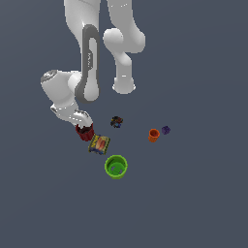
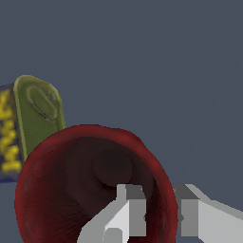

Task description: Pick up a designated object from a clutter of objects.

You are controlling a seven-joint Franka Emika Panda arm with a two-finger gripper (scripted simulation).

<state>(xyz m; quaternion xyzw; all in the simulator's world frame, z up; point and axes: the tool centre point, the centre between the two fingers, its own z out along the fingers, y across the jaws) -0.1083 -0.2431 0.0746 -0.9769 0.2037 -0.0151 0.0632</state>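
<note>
Maroon cup (image 1: 85, 131): sits on the desk (image 1: 203, 203) at left-centre of the exterior view, right under the arm's wrist. In the wrist view it fills the lower left, mouth facing the camera, dark inside.

Gripper (image 2: 159, 214): jaws straddle the cup's wall, one finger inside the mouth, the other outside the rim. Looks like a rim pinch, which makes sense since the body is too wide to span. There's still a gap between the inner pad and the wall, so I'd call it not yet clamped on the cup, and not lifted as far as I can tell.

Yellow-edged packet (image 1: 99, 144): lies flat just beside the cup, toward lower right. Close enough that it might get nudged on the lift.

Green cup (image 1: 116, 166): near, further down the frame, clear of the grasp.

Dark multicoloured piece (image 1: 116, 121): just right of the cup, apart from it.

Orange cup (image 1: 154, 135) and purple piece (image 1: 165, 130): well apart on the right, no bother.

Next, my guess: close the jaws, then straight-up lift so the rim doesn't slip.
</note>
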